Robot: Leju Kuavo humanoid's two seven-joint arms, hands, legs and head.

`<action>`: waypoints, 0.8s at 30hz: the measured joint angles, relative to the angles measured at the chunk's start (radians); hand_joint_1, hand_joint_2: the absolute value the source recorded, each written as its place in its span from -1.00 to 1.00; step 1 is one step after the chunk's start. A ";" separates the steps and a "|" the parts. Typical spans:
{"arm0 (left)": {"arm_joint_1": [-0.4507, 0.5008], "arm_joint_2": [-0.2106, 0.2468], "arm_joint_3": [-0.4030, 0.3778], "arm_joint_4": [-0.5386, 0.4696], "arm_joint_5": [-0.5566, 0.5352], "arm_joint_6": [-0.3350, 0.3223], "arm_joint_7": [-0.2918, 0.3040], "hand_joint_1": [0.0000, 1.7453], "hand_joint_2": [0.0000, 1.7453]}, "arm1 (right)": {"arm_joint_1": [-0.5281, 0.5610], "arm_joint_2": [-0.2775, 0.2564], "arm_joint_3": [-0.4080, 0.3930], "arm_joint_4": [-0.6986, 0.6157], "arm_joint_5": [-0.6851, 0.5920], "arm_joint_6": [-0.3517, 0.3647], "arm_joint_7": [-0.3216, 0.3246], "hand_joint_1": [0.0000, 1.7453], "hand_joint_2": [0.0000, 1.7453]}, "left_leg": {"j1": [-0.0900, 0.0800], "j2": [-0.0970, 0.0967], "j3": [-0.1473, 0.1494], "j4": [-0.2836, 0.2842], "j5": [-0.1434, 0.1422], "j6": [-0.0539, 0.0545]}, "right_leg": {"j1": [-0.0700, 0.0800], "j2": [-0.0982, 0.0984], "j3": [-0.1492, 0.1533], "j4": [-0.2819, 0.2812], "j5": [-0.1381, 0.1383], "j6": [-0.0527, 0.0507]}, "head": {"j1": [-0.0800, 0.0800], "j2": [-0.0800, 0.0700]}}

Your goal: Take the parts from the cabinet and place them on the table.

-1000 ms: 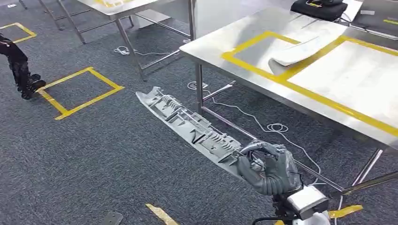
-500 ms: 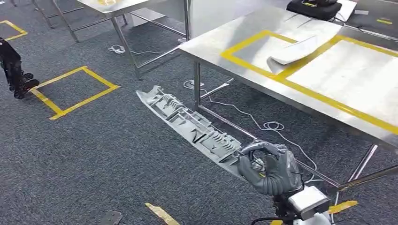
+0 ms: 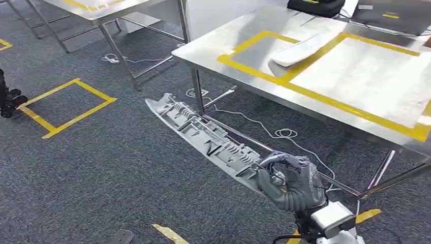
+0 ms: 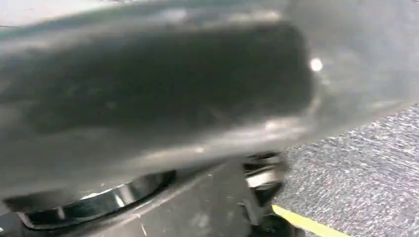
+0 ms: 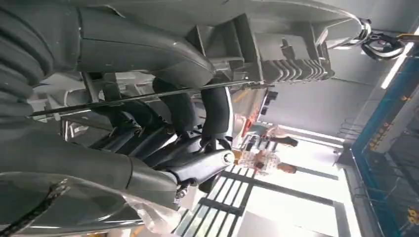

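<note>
The right hand (image 3: pixel 290 184), lower right, grips one end of the long grey part (image 3: pixel 203 136); lift it level over the table (image 3: pixel 356 76) edge, upper right. The left hand's state I cannot tell.

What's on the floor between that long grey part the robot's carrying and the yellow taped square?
In the head view, only bare grey carpet lies between the long grey part, held by the right hand, and the yellow taped square.

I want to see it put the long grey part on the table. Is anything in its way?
Nothing visible blocks it. The right hand holds the part by one end, low beside the table. The part must rise above the table edge. A white part already lies on the tabletop, with bare space beside it.
</note>
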 joint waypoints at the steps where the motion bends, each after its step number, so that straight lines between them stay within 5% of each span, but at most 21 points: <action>1: -0.001 0.000 0.000 0.000 0.000 0.000 0.000 -1.00 -1.00 | -0.001 0.000 0.000 0.000 0.000 -0.002 0.000 1.00 1.00 | 0.001 0.002 0.003 -0.022 -0.003 0.000 | 0.002 0.006 -0.007 0.005 0.000 0.006 | 0.000 0.000; 4: 0.001 0.001 0.000 0.000 0.000 -0.001 0.000 -1.00 -1.00 | 0.002 0.000 0.000 0.000 0.002 -0.003 0.000 1.00 1.00 | -0.001 0.005 -0.002 -0.022 0.001 0.012 | -0.001 0.007 -0.010 -0.002 0.006 0.023 | 0.000 0.000; 10: -0.001 0.001 0.000 0.000 0.000 -0.001 0.000 -1.00 -1.00 | 0.003 0.000 0.000 0.000 0.002 -0.003 0.000 1.00 1.00 | 0.004 0.012 0.001 -0.030 0.008 0.023 | -0.002 -0.004 -0.023 0.014 -0.012 0.030 | 0.001 0.000; 11: -0.001 0.001 0.000 0.000 0.000 -0.002 -0.001 -1.00 -1.00 | 0.001 0.000 0.001 0.000 0.002 -0.003 0.000 1.00 1.00 | 0.004 0.012 0.000 -0.030 0.008 0.030 | -0.002 -0.015 -0.055 0.086 -0.058 0.034 | 0.006 0.000; 12: 0.003 0.001 0.000 0.000 0.000 -0.002 -0.001 -1.00 -1.00 | 0.006 0.000 0.001 0.000 0.003 -0.004 0.000 1.00 1.00 | 0.002 0.027 0.000 -0.030 0.006 0.033 | -0.007 -0.018 -0.162 0.308 -0.124 0.044 | 0.004 0.000; 15: 0.002 -0.001 0.000 0.000 0.000 -0.003 -0.001 -1.00 -1.00 | 0.006 0.000 0.001 0.000 0.006 -0.008 0.000 1.00 1.00 | 0.004 0.031 0.004 -0.027 0.002 0.027 | -0.010 -0.036 -0.051 0.084 -0.005 0.042 | 0.005 0.000; 16: 0.003 0.000 0.000 0.000 0.000 -0.003 -0.001 -1.00 -1.00 | 0.004 0.000 0.001 0.000 0.006 -0.008 0.000 1.00 1.00 | 0.001 0.033 0.004 -0.025 -0.001 0.022 | -0.009 -0.059 -0.018 0.015 -0.003 0.042 | 0.005 0.000; 21: 0.004 0.000 0.000 0.000 0.000 -0.003 -0.002 -1.00 -1.00 | 0.008 0.000 0.007 0.000 0.010 -0.012 0.001 1.00 1.00 | -0.001 0.042 -0.002 -0.017 -0.008 -0.003 | -0.008 -0.041 -0.006 -0.001 0.001 0.012 | 0.003 0.000; 22: 0.004 0.000 0.000 0.000 0.000 -0.003 -0.003 -1.00 -1.00 | 0.008 0.000 0.008 0.000 0.010 -0.012 0.001 1.00 1.00 | 0.001 0.033 -0.007 0.004 -0.026 -0.009 | -0.008 -0.039 -0.005 -0.001 0.002 0.008 | 0.000 0.000; 24: 0.006 0.000 0.000 0.000 0.000 -0.003 -0.003 -1.00 -1.00 | 0.008 0.000 0.013 0.000 0.011 -0.012 0.001 1.00 1.00 | 0.003 0.029 -0.067 0.145 -0.104 -0.015 | -0.007 -0.034 -0.005 -0.001 0.000 -0.004 | -0.002 0.000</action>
